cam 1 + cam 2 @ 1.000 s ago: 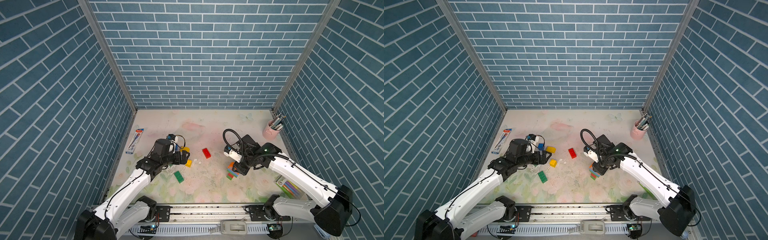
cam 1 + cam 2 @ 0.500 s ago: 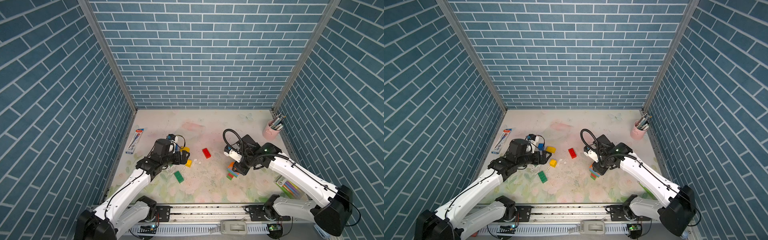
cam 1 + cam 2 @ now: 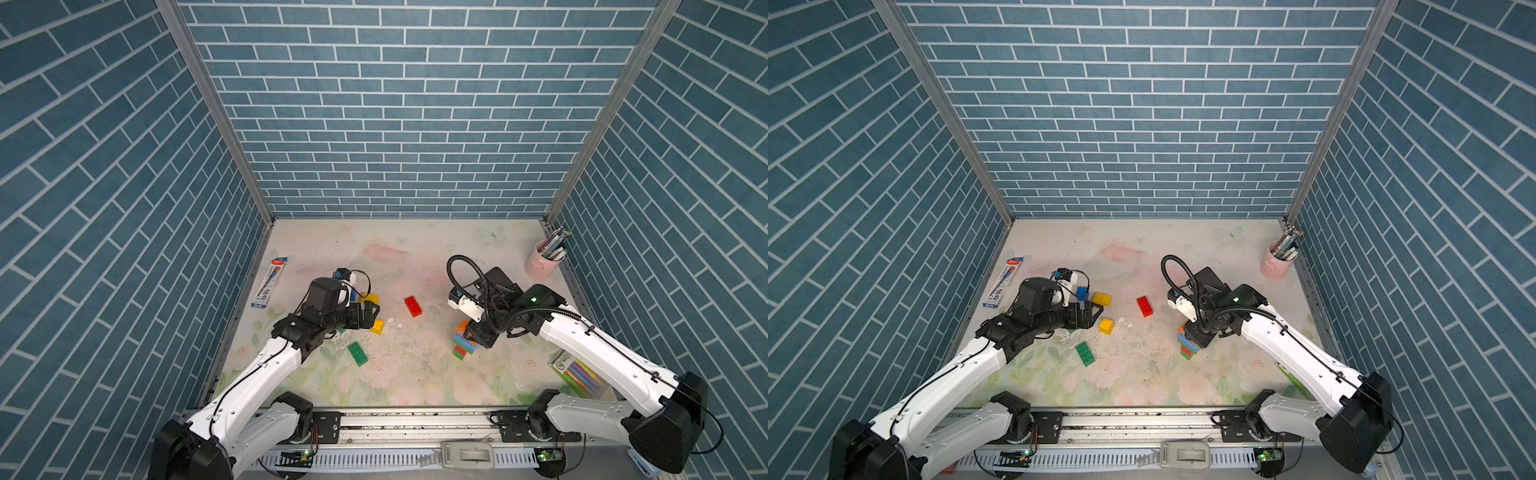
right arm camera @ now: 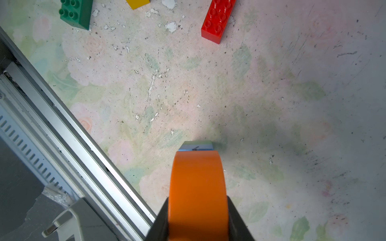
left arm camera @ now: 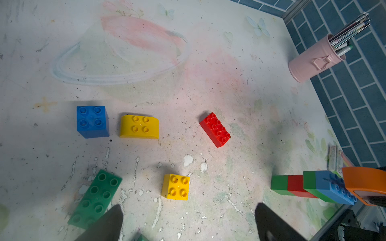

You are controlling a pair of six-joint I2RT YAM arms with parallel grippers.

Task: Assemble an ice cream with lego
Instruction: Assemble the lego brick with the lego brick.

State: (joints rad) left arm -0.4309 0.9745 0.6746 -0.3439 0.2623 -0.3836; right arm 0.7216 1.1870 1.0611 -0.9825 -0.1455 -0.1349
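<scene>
The right claw [image 4: 197, 208] is clenched on the orange brick [image 4: 197, 187], a finger on each of its flat sides and the rounded top facing the wrist camera. The orange brick sits at the top of a stack [image 5: 309, 185] that stands right of the table's [image 3: 415, 374] middle: green, red, green, then blue from the table up. Studs show on the blue one beside the orange brick; whether the two are pressed fully together I cannot tell.

The left claw [image 5: 188, 225] is released, jaws wide and holding nothing. It hangs left of centre, just beside the yellow square brick [image 5: 176, 187], which lies loose on the table. A green oblong brick [image 5: 96, 198] lies nearer the robot's base. Farther back are a blue square brick [image 5: 92, 121] and a yellow rounded brick [image 5: 139, 126], close together but apart. A red oblong brick [image 5: 215, 129] lies alone between the two arms.

A pink cup [image 3: 544, 266] of pens stands in the far right corner. A marker pack [image 3: 577, 374] lies by the right arm and a pen pack [image 3: 270, 282] at the left edge.
</scene>
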